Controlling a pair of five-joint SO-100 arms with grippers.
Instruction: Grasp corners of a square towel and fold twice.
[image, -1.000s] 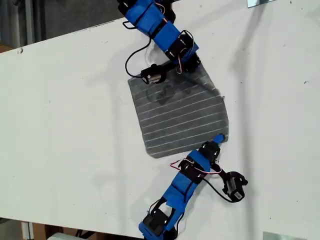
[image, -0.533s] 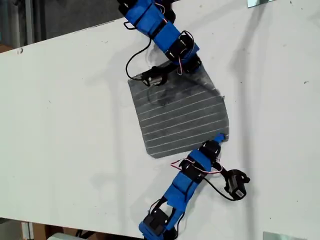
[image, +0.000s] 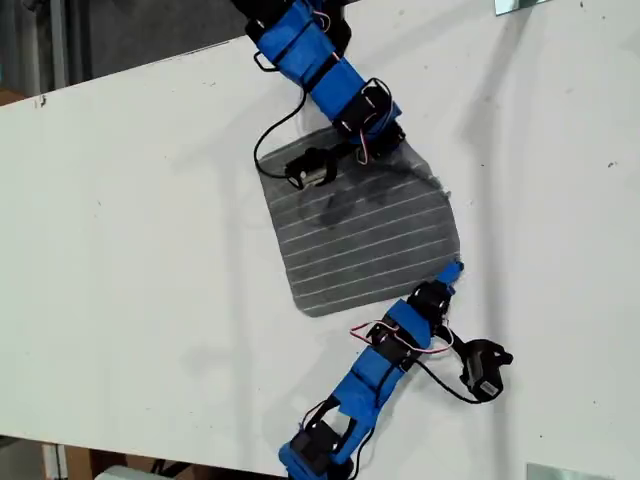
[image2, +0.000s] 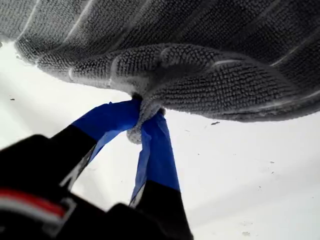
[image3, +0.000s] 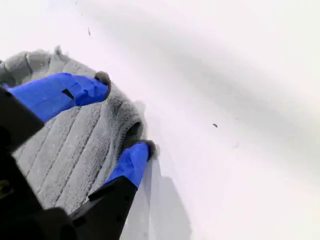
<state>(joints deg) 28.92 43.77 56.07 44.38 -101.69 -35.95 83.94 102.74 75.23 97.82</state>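
The dark grey striped towel (image: 360, 235) lies spread on the white table (image: 150, 250). In the exterior view my first gripper (image: 393, 140) reaches in from the top, at the towel's upper right corner. The first wrist view shows that gripper (image2: 142, 120) shut on a bunched tip of the towel (image2: 200, 60), which is lifted off the table. From the bottom of the exterior view, my second gripper (image: 453, 272) comes to the lower right corner. It stands open (image3: 125, 112), one finger over the towel (image3: 75, 140) and the other at the cloth's edge on the table.
The table's far edge (image: 150, 62) runs along the top of the exterior view, with dark floor beyond. Bare white surface lies on both sides of the towel. Cables and each arm's black camera (image: 487, 366) hang beside the wrists.
The first arm's wrist has dipped lower over the towel, and the cloth's top edge has shifted with it. The second gripper has edged a little toward the exterior view's right at the lower corner.
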